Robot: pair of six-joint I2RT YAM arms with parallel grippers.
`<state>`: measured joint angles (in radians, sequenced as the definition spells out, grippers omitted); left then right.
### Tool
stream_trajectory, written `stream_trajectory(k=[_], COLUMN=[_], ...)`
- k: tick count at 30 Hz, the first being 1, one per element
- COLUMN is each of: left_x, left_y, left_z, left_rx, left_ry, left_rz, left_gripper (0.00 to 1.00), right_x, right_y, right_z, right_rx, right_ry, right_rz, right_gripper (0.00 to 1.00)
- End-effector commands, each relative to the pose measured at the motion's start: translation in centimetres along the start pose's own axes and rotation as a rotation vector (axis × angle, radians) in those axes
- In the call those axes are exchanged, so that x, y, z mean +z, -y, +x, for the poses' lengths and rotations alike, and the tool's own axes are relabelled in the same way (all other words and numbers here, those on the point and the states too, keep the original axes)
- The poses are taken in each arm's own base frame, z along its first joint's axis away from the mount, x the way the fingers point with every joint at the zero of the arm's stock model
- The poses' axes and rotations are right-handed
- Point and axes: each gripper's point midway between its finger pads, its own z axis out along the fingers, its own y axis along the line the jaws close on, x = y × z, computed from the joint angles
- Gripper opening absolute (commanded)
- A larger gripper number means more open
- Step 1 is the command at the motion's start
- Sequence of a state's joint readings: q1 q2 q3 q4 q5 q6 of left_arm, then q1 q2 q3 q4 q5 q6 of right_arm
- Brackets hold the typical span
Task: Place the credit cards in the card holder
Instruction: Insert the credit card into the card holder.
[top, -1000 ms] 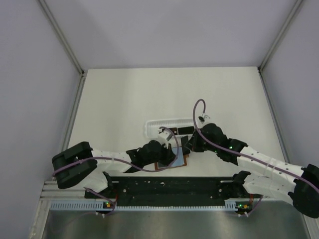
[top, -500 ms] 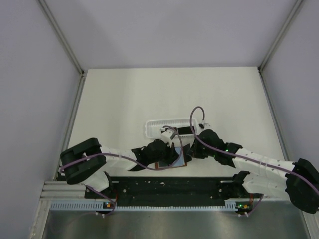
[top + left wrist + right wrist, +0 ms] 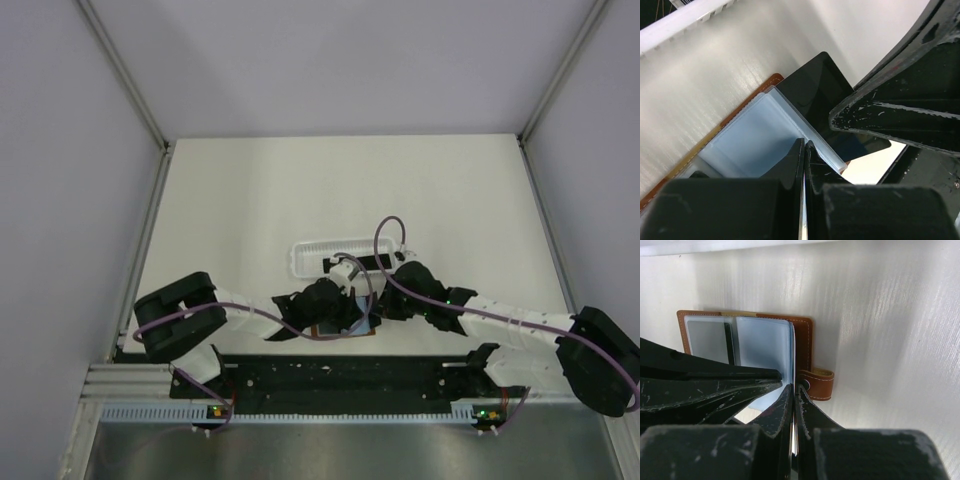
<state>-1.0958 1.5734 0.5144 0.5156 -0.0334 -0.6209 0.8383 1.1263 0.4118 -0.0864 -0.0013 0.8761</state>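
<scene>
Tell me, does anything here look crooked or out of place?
Nothing looks spilled or broken. One black credit card sticks out past the edge of the open card holder and is not tucked into a pocket yet.

Stitched brown leather card holder (image 3: 802, 340), glossy black credit card (image 3: 820, 87).

The card holder (image 3: 802, 332) is finished in brown leather with light stitching; its pockets (image 3: 762, 347) are tinted pale blue. The card (image 3: 817, 87) is glossy black. The table (image 3: 300, 180) and far basket (image 3: 305, 255) are white. The arms (image 3: 500, 320) are coloured white and black, and the cables (image 3: 377, 240) purple.
</scene>
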Motion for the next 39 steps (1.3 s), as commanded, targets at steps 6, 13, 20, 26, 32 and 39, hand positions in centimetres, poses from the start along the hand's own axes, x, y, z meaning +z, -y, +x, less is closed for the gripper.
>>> stream_trajectory(k=[6,13,20,26,32,39], left_x=[0.7,-1.8,-4.3,-6.0,-7.1,-7.1], left_y=[-1.0,-4.4,-6.1,-6.9,-6.7,-7.1], left_z=[1.3,3.3,4.9,5.4,4.5,5.1], left_rx=[0.022,0.016,0.005,-0.001,-0.004,-0.011], left_ry=[-0.084,-0.166,-0.229,-0.247,-0.212,-0.221], left_rz=[-0.066,-0.239,-0.319,-0.356,-0.355,-0.362], left_gripper=[0.0,0.0,0.0,0.0,0.0,0.0], right_x=[0.5,0.9,1.3,1.5,1.4,-0.4], right_y=[1.1,2.0,2.6,2.8,3.0,-0.1], right_z=[0.9,1.3,1.8,1.9,1.9,-0.9], right_rx=[-0.008,0.0,0.0,0.001,0.002,-0.033], right_ry=[-0.02,-0.028,-0.05,-0.055,-0.051,0.064], right_rz=[0.045,0.081,0.111,0.121,0.132,0.006], right_gripper=[0.0,0.0,0.0,0.0,0.0,0.0])
